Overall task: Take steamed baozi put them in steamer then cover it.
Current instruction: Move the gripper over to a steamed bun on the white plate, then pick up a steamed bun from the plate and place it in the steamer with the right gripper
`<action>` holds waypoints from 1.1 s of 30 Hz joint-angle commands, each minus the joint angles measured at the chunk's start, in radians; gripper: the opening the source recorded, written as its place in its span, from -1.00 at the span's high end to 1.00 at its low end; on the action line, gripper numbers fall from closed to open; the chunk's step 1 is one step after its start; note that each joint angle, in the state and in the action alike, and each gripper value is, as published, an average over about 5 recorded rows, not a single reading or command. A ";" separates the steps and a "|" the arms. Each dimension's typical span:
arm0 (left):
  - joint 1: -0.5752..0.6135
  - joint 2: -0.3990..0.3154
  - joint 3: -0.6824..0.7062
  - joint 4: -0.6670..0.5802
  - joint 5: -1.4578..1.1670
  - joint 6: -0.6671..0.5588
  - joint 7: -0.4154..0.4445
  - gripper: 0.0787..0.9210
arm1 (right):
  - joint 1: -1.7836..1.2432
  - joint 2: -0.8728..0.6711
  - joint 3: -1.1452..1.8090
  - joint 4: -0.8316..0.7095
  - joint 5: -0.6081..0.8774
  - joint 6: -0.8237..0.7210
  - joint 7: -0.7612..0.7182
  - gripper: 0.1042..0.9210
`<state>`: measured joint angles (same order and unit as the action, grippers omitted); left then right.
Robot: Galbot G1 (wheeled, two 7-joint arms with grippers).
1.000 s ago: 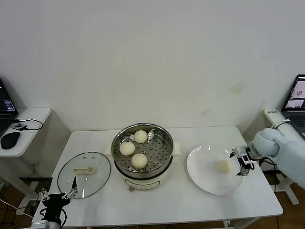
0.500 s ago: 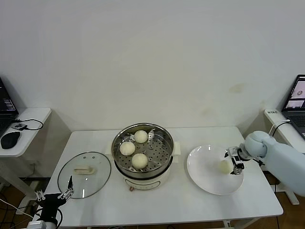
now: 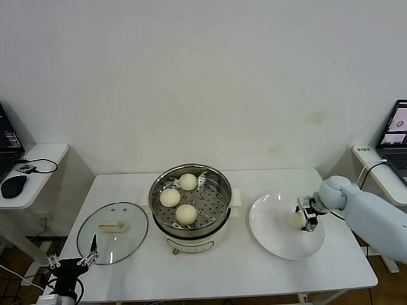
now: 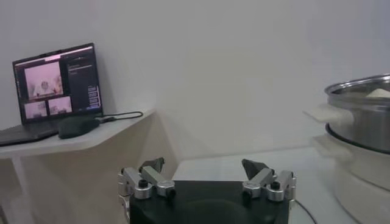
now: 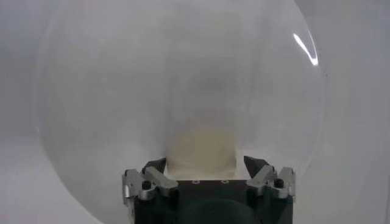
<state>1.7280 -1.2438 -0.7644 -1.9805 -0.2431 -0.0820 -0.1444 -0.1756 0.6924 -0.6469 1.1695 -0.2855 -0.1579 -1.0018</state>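
bench [image 3: 222,267]: white, everything sits on it
steamer [image 3: 210,238]: middle of the bench, three baozi already on the tray
cover [image 3: 112,232]: flat near the left edge, not on yet
plate [image 3: 270,232]: toward the right edge, holding the last bun
last baozi [image 3: 296,220]: round, no long axis, sits right between the right gripper [image 3: 308,216] fingers
right arm: clearly the nearer one, reaching in low from the right edge; fingers apart either side of the bun, can't tell if they're gripping yet
left gripper [image 3: 70,260]: parked at the front left corner, fingers wide apart

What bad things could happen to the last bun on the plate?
1. The right gripper has its fingers around the last baozi on the white plate; squeezing too hard could dent the soft bun.
2. A loose grip might drop it on the way to the steamer.
3. Three baozi already fill part of the tray, so a careless drop could land on one.
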 commanded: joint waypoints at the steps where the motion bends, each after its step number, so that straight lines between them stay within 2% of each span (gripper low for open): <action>1: 0.001 -0.001 -0.001 0.000 0.000 -0.001 0.000 -0.77 | -0.003 0.014 0.004 -0.014 -0.006 -0.006 -0.003 -0.44; 11: 0.002 -0.001 -0.008 -0.002 -0.001 -0.003 -0.004 -0.77 | 0.101 -0.057 -0.099 0.088 0.066 -0.022 -0.030 -0.30; 18: -0.005 0.000 -0.005 -0.006 -0.001 -0.003 -0.006 -0.77 | 0.365 -0.158 -0.265 0.258 0.240 -0.086 -0.043 -0.27; 22: -0.010 -0.001 -0.002 -0.007 0.000 -0.003 -0.011 -0.77 | 0.566 -0.177 -0.428 0.357 0.389 -0.131 -0.036 -0.28; 27: -0.015 0.000 0.002 -0.007 0.001 -0.004 -0.015 -0.77 | 0.828 -0.116 -0.615 0.442 0.546 -0.186 -0.006 -0.28; 33: -0.012 -0.002 -0.008 -0.009 0.004 -0.005 -0.020 -0.77 | 0.991 0.077 -0.714 0.447 0.740 -0.286 0.062 -0.28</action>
<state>1.7144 -1.2433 -0.7651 -1.9880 -0.2425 -0.0867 -0.1606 0.4373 0.6101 -1.1057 1.5064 0.1367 -0.3171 -1.0011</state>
